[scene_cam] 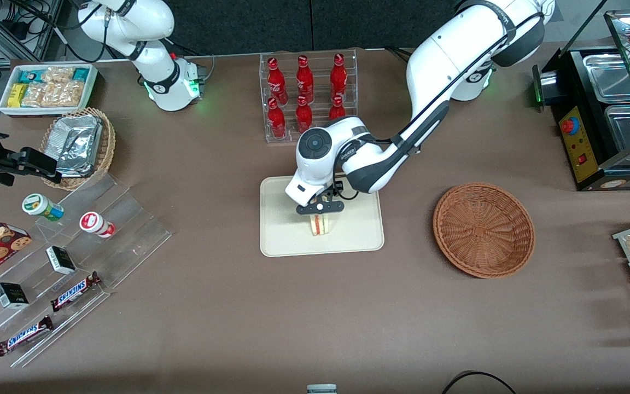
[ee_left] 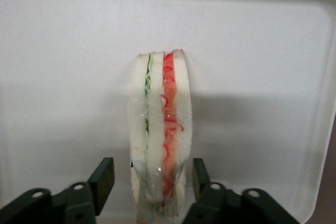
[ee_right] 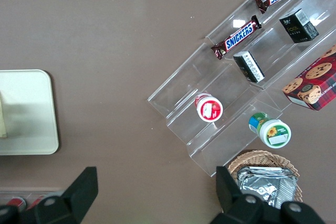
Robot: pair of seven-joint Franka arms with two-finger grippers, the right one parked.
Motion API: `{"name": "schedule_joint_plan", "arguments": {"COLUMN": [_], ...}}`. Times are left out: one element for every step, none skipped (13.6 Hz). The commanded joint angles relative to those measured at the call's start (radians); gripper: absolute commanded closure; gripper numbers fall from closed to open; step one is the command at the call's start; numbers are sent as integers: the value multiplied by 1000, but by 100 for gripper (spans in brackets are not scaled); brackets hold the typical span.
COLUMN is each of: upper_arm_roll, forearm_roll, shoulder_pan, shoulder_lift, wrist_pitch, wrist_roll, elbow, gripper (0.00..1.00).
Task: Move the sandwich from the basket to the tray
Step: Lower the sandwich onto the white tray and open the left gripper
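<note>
The gripper (scene_cam: 320,210) hangs low over the tray (scene_cam: 279,241), just above the middle of the front view. Its two black fingers (ee_left: 103,177) stand either side of the sandwich (ee_left: 161,140) with a visible gap on each side, so they are parted and holding nothing. The sandwich stands on its edge on the tray, cut face up, showing a green stripe and a red stripe between pale bread slices, with a clear film around it. In the front view the sandwich (scene_cam: 320,224) sits near the centre of the tray, a little nearer the camera than the gripper.

The carrying part of the task looks done: the sandwich rests on the tray and the fingers have let go. What seems left is for the arm to lift away without knocking the wedge over, which may be a risk since it balances on a narrow edge.

The round brown basket (scene_cam: 483,230), at centre right of the front view, holds nothing. At upper left a paler wicker basket (scene_cam: 106,148) holds foil packets, and farther from the camera a white box (scene_cam: 47,90) holds snack packets. A clear rack (scene_cam: 308,96) at top centre holds red bottles
</note>
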State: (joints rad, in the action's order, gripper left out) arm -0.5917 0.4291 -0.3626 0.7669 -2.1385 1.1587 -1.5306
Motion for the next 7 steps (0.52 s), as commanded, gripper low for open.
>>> {"name": "schedule_joint_plan", "arguments": {"upper_arm_roll": [6,4,6,6,6,3,1], "forearm_roll": [4,-21,-58,-87,-114,-140,-154], "shoulder_pan": [-4,5,22,39,63,101,122], "shoulder_lift": [-118,-157,-203,-246,-288,-323,-358], "wrist_pitch": [132,169,205,247,291,336,377], "wrist_roll": [29,39,39,38,29,13,-31], "elbow": [1,0,-3,-5,-3,-3,-3], "gripper": [1,1,0,0,0,0,0]}}
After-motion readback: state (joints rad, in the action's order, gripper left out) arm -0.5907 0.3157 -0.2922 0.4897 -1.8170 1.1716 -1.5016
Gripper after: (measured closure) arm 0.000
